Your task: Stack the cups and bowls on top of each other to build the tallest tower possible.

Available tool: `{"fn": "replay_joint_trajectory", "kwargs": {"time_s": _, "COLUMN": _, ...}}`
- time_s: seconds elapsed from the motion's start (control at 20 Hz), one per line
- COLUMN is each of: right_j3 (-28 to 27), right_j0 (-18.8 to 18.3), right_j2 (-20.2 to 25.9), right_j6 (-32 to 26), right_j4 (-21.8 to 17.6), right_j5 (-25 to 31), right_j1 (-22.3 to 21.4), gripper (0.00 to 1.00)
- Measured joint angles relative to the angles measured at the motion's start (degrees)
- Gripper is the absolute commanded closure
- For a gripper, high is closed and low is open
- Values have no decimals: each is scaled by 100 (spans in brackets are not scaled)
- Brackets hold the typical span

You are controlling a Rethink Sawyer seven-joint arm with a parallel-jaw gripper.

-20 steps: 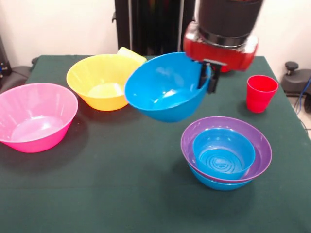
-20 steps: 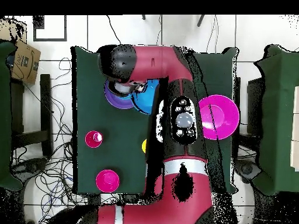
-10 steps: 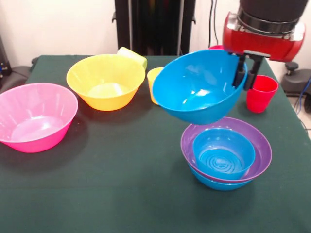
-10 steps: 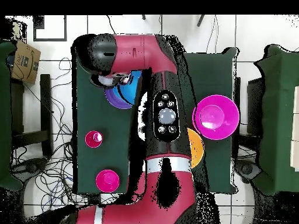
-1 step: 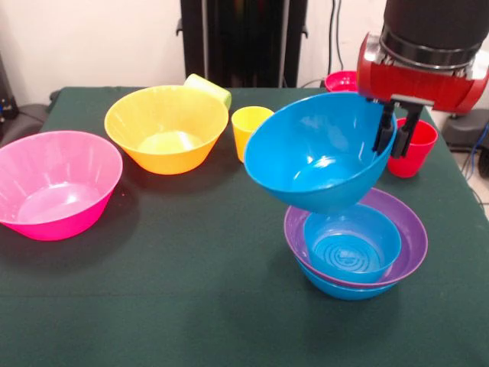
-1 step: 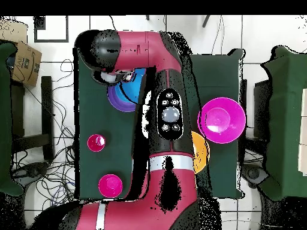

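At the right of the front view, a large blue bowl (image 5: 321,153) is being held tilted in the air, its right rim clamped by the tool (image 5: 395,126), just above the purple bowl (image 5: 412,229). That purple bowl is nested in a blue bowl (image 5: 344,290) and is holding a smaller blue bowl (image 5: 351,243), low on the green counter (image 5: 191,290). The pink bowl (image 5: 57,183), orange bowl (image 5: 166,126), yellow cup (image 5: 250,130), lime green cup (image 5: 208,88), red cup (image 5: 409,147) and small red bowl (image 5: 342,80) are being left apart around them.
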Motion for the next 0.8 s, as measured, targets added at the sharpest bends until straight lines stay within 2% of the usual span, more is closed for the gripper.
{"fn": "replay_joint_trajectory", "kwargs": {"time_s": 0.35, "right_j3": -226, "right_j0": 5, "right_j2": -73, "right_j6": 0, "right_j4": 1, "right_j5": -1, "right_j1": 335, "gripper": 100}}
{"fn": "replay_joint_trajectory", "kwargs": {"time_s": 0.8, "right_j3": -256, "right_j0": 141, "right_j2": -286, "right_j6": 0, "right_j4": 46, "right_j5": -1, "right_j1": 684, "gripper": 100}}
